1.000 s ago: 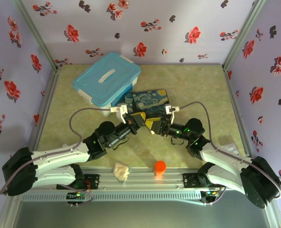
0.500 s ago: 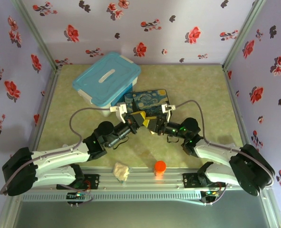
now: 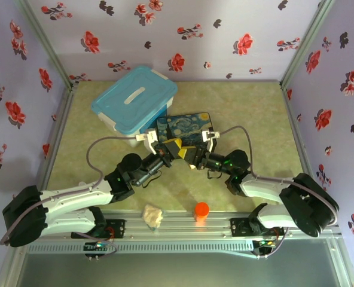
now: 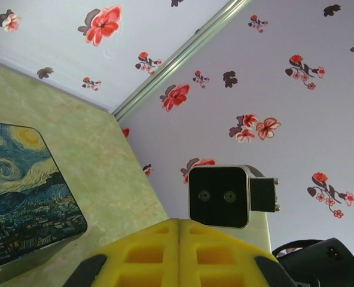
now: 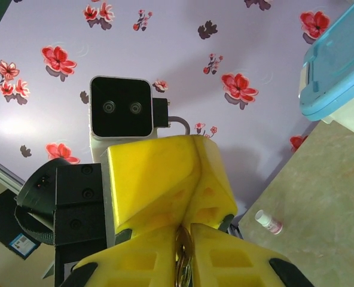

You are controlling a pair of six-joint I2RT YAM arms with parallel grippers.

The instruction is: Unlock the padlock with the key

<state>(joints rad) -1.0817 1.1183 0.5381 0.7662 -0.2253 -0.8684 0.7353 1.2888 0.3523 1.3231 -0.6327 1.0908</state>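
Both arms meet in the middle of the table, just in front of the Starry Night box. The two sets of yellow fingers are tip to tip, raised off the surface.

The right gripper is pinched in on a small brass-gold bit wedged between its fingers. As far as I can make out that's the padlock, so it's up in the air between the two grippers rather than on the table. Only a sliver of it peeks out, and I can't see the shackle.

The left gripper is fully closed. Its own wrist view shows the two yellow pads pressed flat together, with no gap. Whether something thin is trapped in there, I honestly can't tell.

Other stuff around: a blue lidded bin behind and left of the painted box, an orange cap and a crumpled whitish lump by the near rail, and a little white bottle standing on the mat.
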